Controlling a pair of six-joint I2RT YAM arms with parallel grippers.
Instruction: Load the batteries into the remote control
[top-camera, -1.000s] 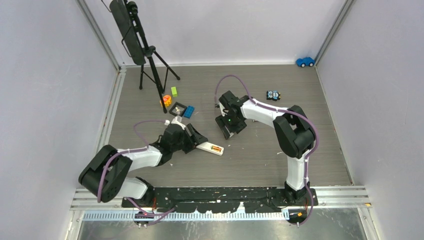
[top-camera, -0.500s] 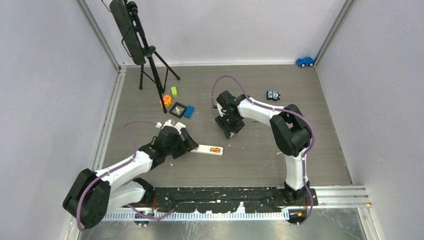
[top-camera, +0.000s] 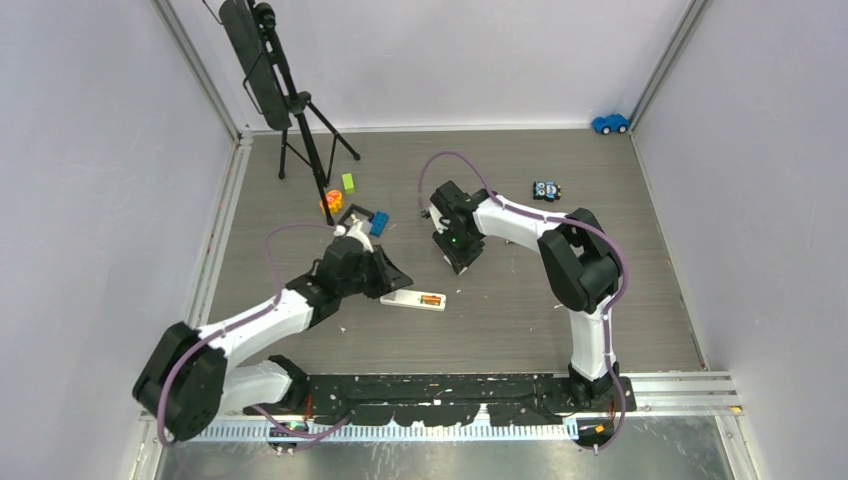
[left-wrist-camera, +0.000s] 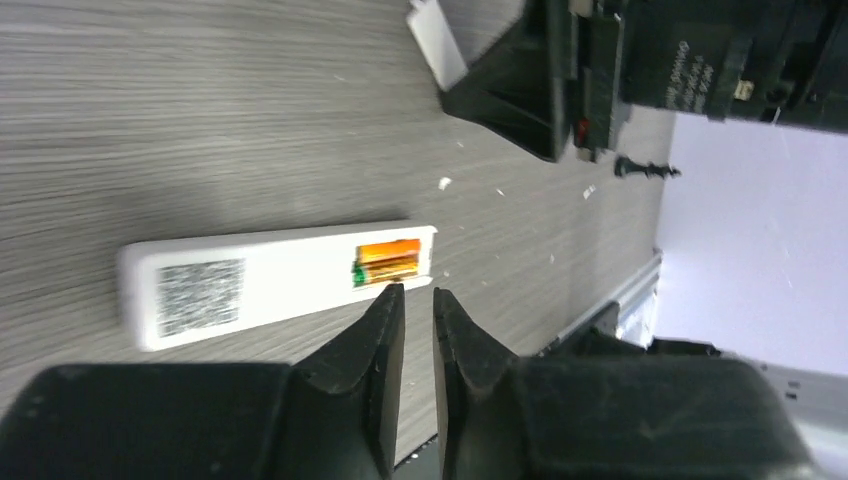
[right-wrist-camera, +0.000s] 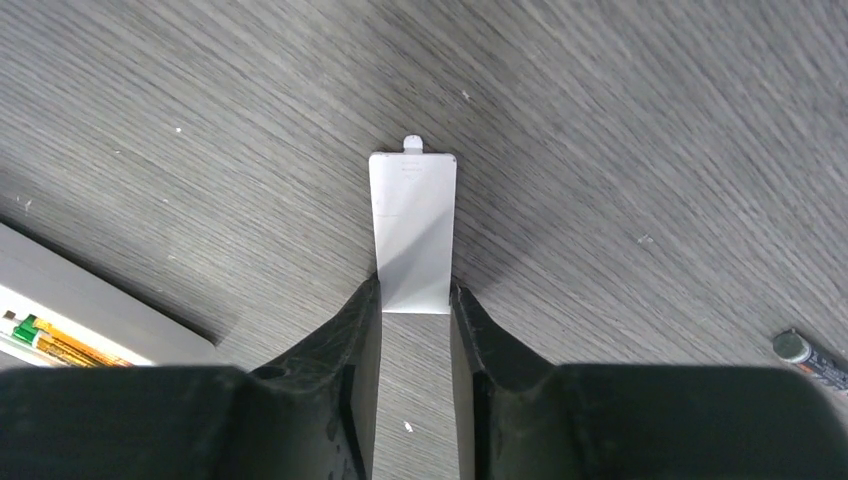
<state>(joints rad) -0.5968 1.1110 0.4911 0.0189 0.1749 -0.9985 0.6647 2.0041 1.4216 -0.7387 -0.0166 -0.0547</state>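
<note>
Lying mid-table, nearer the near edge, the white remote control (top-camera: 413, 299) looks stiff and light. Your left gripper (left-wrist-camera: 417, 296) hovers over it, all but closed on nothing. Your right gripper (right-wrist-camera: 414, 292) pinches the thin battery cover (right-wrist-camera: 412, 215) across its long edges; it is probably slick, so squeeze gently. Two batteries (left-wrist-camera: 388, 262) sit in the open bay.
</note>
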